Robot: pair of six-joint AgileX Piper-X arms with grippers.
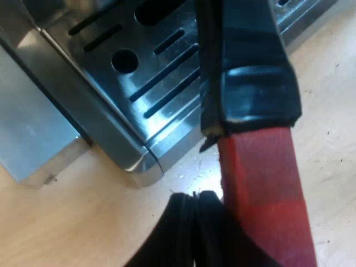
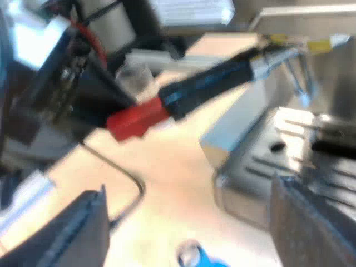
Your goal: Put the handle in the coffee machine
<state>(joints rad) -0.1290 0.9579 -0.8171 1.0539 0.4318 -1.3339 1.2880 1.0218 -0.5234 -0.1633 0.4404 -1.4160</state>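
Observation:
The metal holder's dark handle point(image 1: 250, 67) ends in red point(image 1: 267, 189) and crosses close over the espresso machine's slotted drip tray point(image 1: 144, 72). My left gripper point(image 1: 222, 222) is shut beside the red end, with one black finger point(image 1: 183, 233) pressed against it. In the right wrist view the handle point(image 2: 211, 83) stretches from its red end point(image 2: 136, 122), beside the left gripper point(image 2: 83, 94), to its metal neck point(image 2: 272, 58) up at the machine's front. My right gripper point(image 2: 188, 189) stands open above the wooden table, apart from the handle.
The machine's drip tray point(image 2: 278, 161) and steel body point(image 2: 328, 72) stand beside the right gripper. A blue tamper point(image 2: 200, 258) lies on the wooden table point(image 2: 167, 183) under the right gripper. A clear measuring glass point(image 2: 136, 78) stands beyond the handle.

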